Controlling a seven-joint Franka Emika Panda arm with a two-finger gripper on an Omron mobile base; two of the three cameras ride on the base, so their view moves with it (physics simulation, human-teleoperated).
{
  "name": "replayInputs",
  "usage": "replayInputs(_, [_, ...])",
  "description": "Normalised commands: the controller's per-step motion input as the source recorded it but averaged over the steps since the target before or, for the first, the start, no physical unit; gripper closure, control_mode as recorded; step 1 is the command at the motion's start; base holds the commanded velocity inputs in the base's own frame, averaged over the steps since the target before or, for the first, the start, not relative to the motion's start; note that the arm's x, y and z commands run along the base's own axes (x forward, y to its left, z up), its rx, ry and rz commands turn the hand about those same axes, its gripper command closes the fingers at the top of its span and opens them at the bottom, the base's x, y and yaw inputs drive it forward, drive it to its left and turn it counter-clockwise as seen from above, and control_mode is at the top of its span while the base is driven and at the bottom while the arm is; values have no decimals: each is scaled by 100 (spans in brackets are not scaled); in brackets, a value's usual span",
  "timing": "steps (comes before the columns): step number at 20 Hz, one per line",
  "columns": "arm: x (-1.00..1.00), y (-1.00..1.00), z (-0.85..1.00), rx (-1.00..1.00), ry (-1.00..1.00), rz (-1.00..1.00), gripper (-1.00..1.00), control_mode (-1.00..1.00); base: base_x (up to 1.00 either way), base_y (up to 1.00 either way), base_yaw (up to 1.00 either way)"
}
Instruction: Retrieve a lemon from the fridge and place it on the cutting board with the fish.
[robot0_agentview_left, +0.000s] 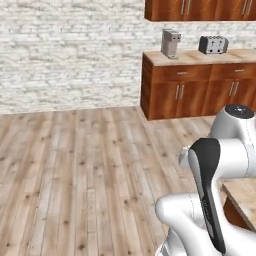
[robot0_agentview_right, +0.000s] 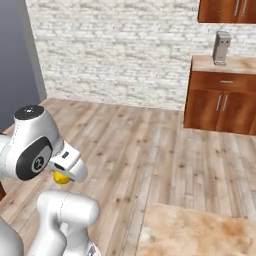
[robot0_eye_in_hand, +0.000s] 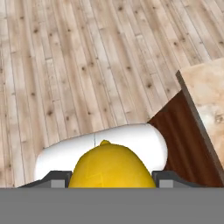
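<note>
In the left base view my own white arm (robot0_agentview_left: 220, 190) is rising nearest the lens, folded at the lower right. Just right of the arm a corner of the beige tabletop (robot0_agentview_left: 245, 196) is showing. Well beyond the arm, a wooden cabinet (robot0_agentview_left: 200, 90) is standing against the brick wall (robot0_agentview_left: 70, 50), carrying a coffee machine (robot0_agentview_left: 170, 43) and a toaster (robot0_agentview_left: 213, 45).

In the right base view the arm's dark-capped joint (robot0_agentview_right: 31, 145) is sitting at the left edge, about mid-height. The lemon (robot0_agentview_right: 61, 177) is peeking out yellow just under the arm's white wrist. Right of the arm the beige tabletop is spreading at the bottom, and far behind it the cabinet with the coffee machine is standing. A grey fridge side (robot0_agentview_right: 17, 55) is rising above the arm at the left edge.

In the hand view the lemon (robot0_eye_in_hand: 111, 168) is sitting right at the lens, and my pincer (robot0_eye_in_hand: 111, 180) is gripping it, a finger (robot0_eye_in_hand: 59, 178) pressing each side. Past the lemon the wooden floor (robot0_eye_in_hand: 65, 65) is stretching away, and the tabletop's corner is lying to the lemon's right.
</note>
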Motion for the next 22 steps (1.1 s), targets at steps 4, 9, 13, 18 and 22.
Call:
replayInputs(4, [0,0,0,0,0,0,100,100,100,37,-3])
replayInputs(9, [0,0,0,0,0,0,100,100,100,29,-11])
replayInputs(13, [0,0,0,0,0,0,100,100,100,25,-32])
replayInputs(18, [0,0,0,0,0,0,100,100,100,30,-47])
replayInputs(22, [0,0,0,0,0,0,100,100,100,14,-54])
